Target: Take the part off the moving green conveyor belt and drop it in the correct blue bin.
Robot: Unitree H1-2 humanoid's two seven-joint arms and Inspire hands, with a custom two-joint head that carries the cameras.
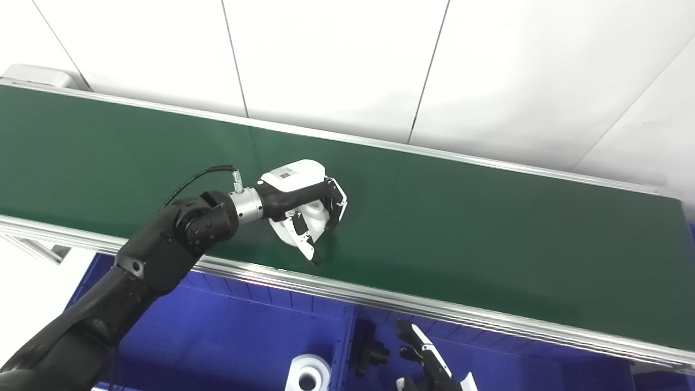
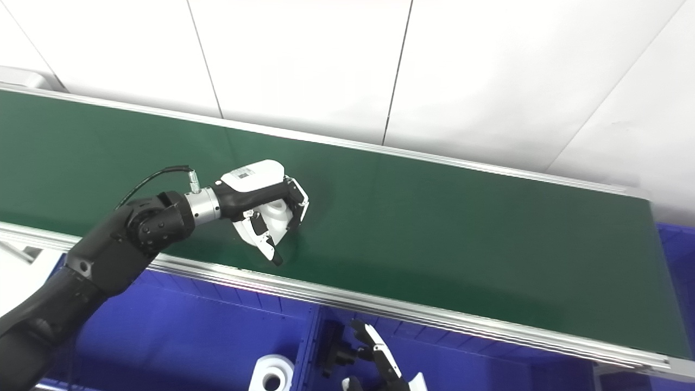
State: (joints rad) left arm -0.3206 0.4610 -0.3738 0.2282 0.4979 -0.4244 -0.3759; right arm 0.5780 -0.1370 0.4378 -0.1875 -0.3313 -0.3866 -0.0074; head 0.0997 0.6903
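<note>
White part (image 1: 315,213) sits gripped in left hand (image 1: 304,209) over belt (image 1: 461,228); right hand (image 1: 429,361) open.

So the long dark green conveyor belt (image 1: 461,228) with its ribbed silver aluminium side rails (image 1: 434,312) runs diagonally across the shot, in front of a white panelled wall. The only thing on it is a white moulded plastic part (image 1: 315,213) near the front edge, wrapped by the left hand (image 1: 304,209). The rest of the green surface looks bare.
</note>
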